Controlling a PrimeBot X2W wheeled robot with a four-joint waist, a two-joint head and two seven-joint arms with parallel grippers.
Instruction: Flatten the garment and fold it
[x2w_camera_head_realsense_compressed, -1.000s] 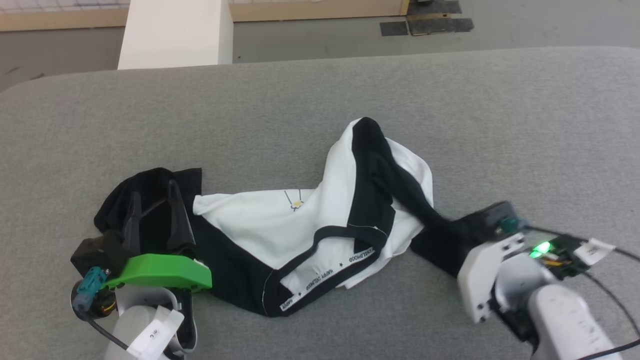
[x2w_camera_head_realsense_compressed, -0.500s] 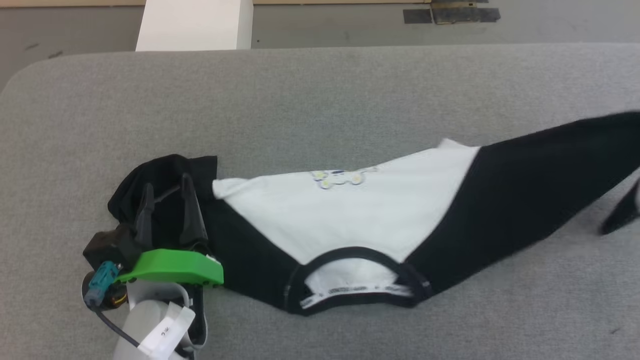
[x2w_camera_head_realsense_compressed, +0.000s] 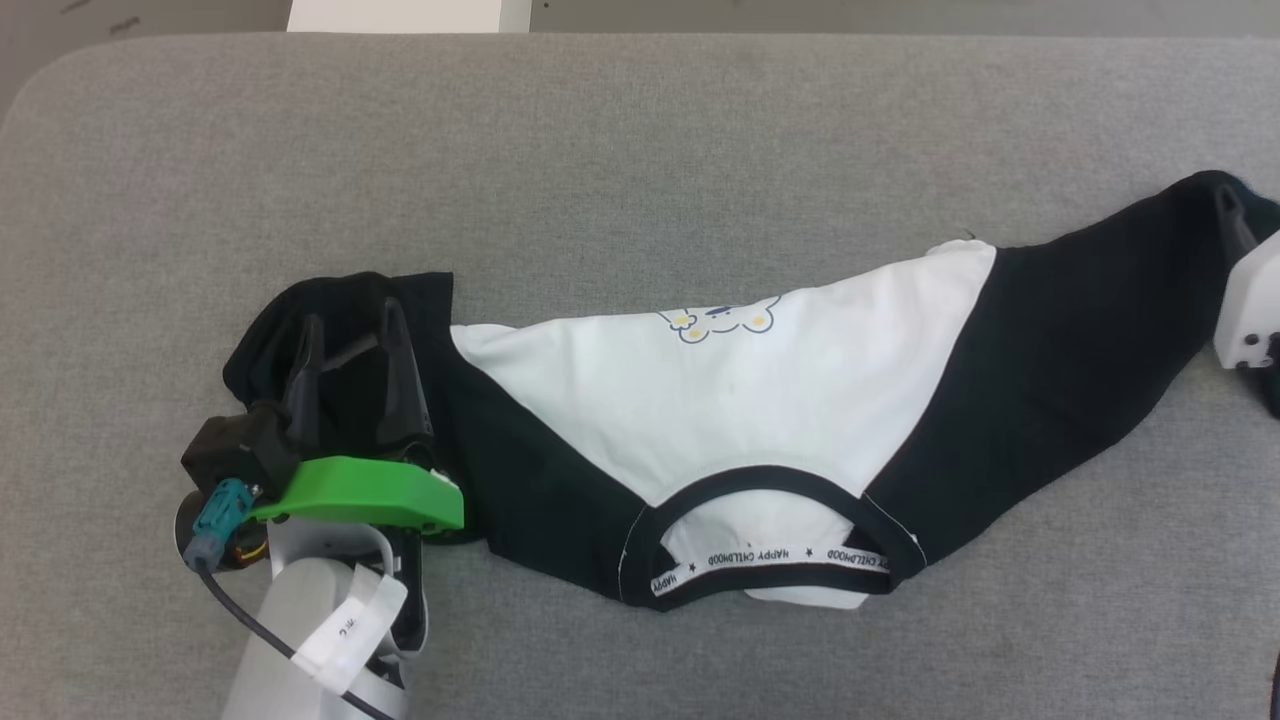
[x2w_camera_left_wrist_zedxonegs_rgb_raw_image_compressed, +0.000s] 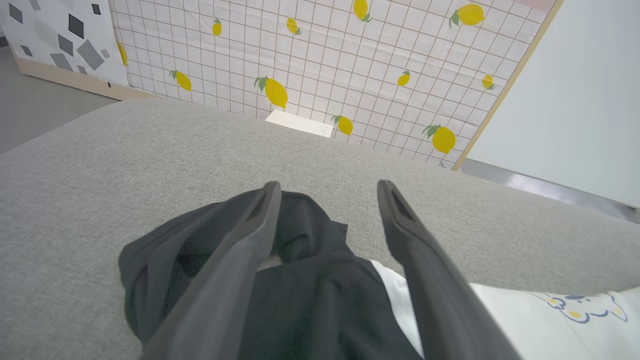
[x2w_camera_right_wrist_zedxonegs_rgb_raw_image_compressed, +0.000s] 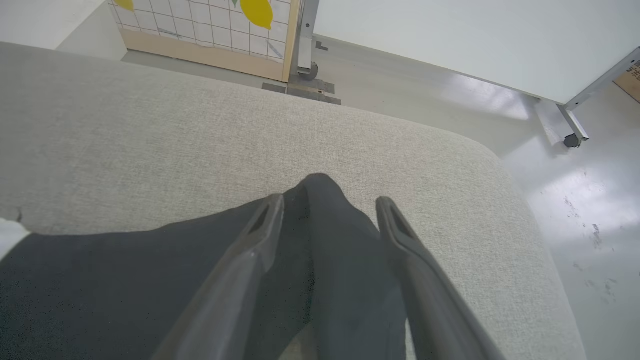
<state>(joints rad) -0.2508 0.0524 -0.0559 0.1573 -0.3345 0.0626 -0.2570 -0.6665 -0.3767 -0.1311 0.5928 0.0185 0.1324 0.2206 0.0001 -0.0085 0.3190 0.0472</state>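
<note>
Head view has the shirt (x2w_camera_head_realsense_compressed: 760, 400) lying across the middle of the grey counter (x2w_camera_head_realsense_compressed: 640, 130), front up, neck opening (x2w_camera_head_realsense_compressed: 770, 555) toward the robot and a small cartoon print (x2w_camera_head_realsense_compressed: 720, 320) on the white chest. Its right sleeve (x2w_camera_head_realsense_compressed: 1080, 330) is drawn out long and fairly smooth toward the counter's right end, while its left sleeve (x2w_camera_head_realsense_compressed: 255, 350) sits in a crumpled black heap

The left gripper (x2w_camera_head_realsense_compressed: 350, 315) rests over that heap with its fingers spread wide, cloth between and under them, nothing pinched. In the right wrist view the right gripper (x2w_camera_right_wrist_zedxonegs_rgb_raw_image_compressed: 330, 200) is also spread wide, straddling the cuff end of the long sleeve without clamping it

The cloth looks thin, soft and light, so it will likely drape, wrinkle and drag along the fabric top rather than slide cleanly. It has no stiffness to push against, so pulling seems the better way to flatten it. A good place to take hold would be the bunched left sleeve near its cuff, pinching a single layer and drawing it outward. Seams and the banded neck edge should give a firmer bite than open fabric
</note>
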